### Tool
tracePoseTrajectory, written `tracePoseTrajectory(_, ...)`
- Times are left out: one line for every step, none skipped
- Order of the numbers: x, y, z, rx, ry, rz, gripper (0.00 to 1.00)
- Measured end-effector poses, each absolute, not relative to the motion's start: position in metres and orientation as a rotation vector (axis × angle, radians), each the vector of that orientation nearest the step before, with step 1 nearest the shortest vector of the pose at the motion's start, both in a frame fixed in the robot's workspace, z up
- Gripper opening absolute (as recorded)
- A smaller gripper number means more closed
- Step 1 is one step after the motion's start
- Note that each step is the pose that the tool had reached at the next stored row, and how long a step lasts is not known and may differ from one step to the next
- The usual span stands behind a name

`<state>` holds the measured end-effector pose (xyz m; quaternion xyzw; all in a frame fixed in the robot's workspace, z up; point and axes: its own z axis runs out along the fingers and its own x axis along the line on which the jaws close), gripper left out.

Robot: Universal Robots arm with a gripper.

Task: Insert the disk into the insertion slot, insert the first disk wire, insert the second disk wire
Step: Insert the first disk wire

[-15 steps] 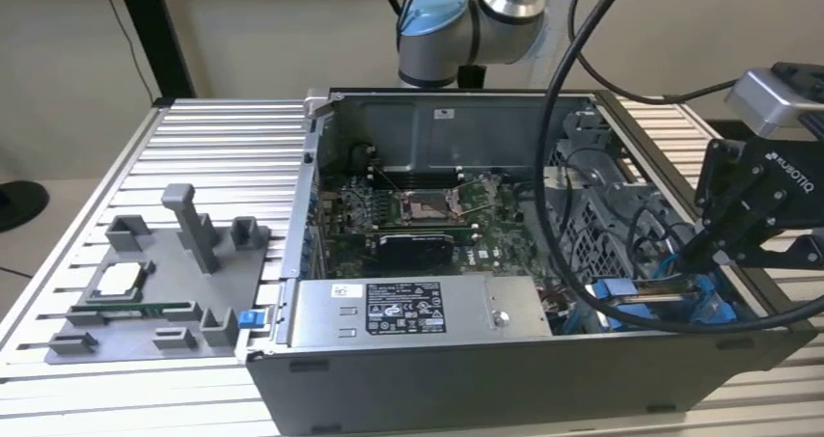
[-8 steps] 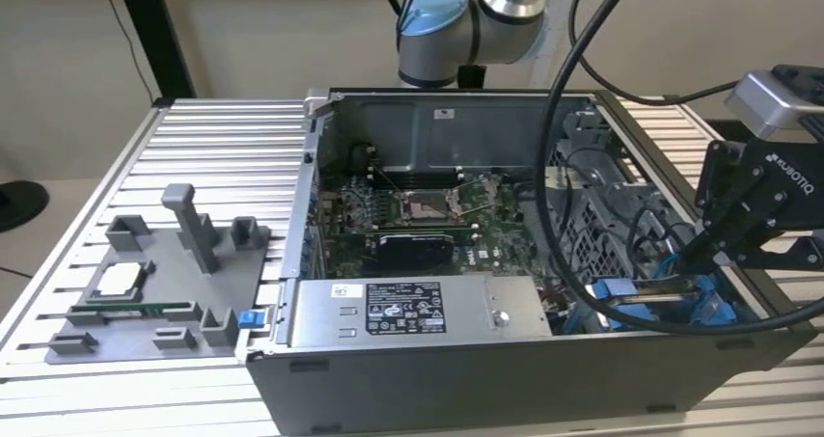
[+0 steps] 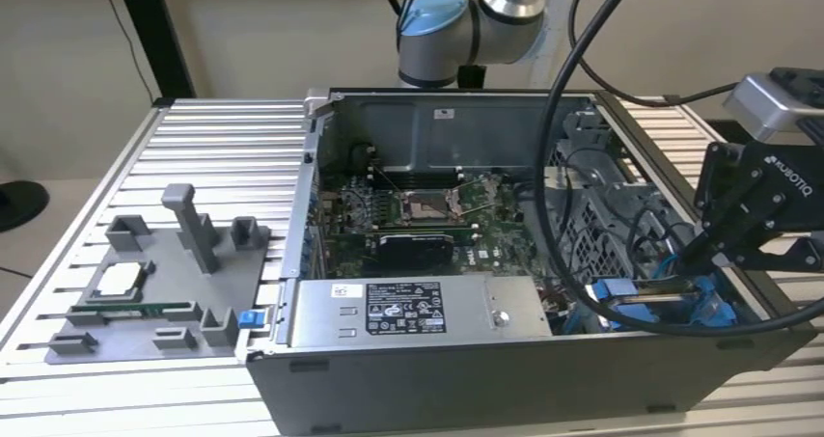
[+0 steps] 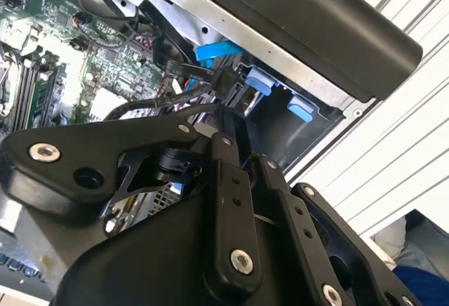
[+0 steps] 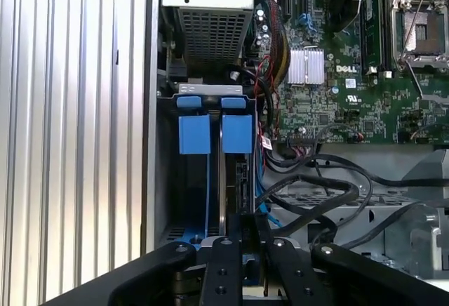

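Disk (image 3: 650, 298) is seen apparently seated edge-on in the insertion slot (image 5: 168, 180) at the exterior view's right, gripper (image 5: 244, 227) jaws drawn narrow just above, any pinched item untellable; disk judged stiff, dense, shock-sensitive, best gripped by its side edges.

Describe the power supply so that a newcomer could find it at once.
Find the open computer case on the slatted table. Along its near wall, in the exterior view, lies the grey power-supply box. Alone among its neighbours, it carries a white and black sticker on top.
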<state>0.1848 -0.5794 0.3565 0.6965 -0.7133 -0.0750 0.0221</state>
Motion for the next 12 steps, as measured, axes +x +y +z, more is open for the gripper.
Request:
tracePoseTrajectory(0.1848,-0.5794,0.3552,2.158,-2.21,-0.232,0.0)
tracePoseTrajectory(0.1848,-0.5794,0.3542,2.158,-2.21,-0.231,0.0)
tracePoseTrajectory(0.1848,-0.5794,0.3529,2.158,-2.21,-0.231,0.0)
tracePoseTrajectory(0.1848,-0.5794,0.3517,2.158,-2.21,-0.231,0.0)
tracePoseTrajectory(0.1847,-0.5794,0.3502,2.158,-2.21,-0.231,0.0)
tracePoseTrajectory(0.1847,-0.5793,0.349,2.158,-2.211,-0.231,0.0)
tracePoseTrajectory(0.1848,-0.5791,0.3484,2.159,-2.211,-0.231,0.0)
tracePoseTrajectory(0.1848,-0.5789,0.3478,2.159,-2.211,-0.231,0.0)
tracePoseTrajectory(0.1848,-0.5785,0.3472,2.16,-2.212,-0.231,0.0)
tracePoseTrajectory(0.1847,-0.5779,0.3468,2.161,-2.212,-0.231,0.0)
tracePoseTrajectory(0.1847,-0.5774,0.3465,2.161,-2.213,-0.23,0.0)
tracePoseTrajectory(0.1843,-0.5771,0.3461,2.163,-2.214,-0.229,0.0)
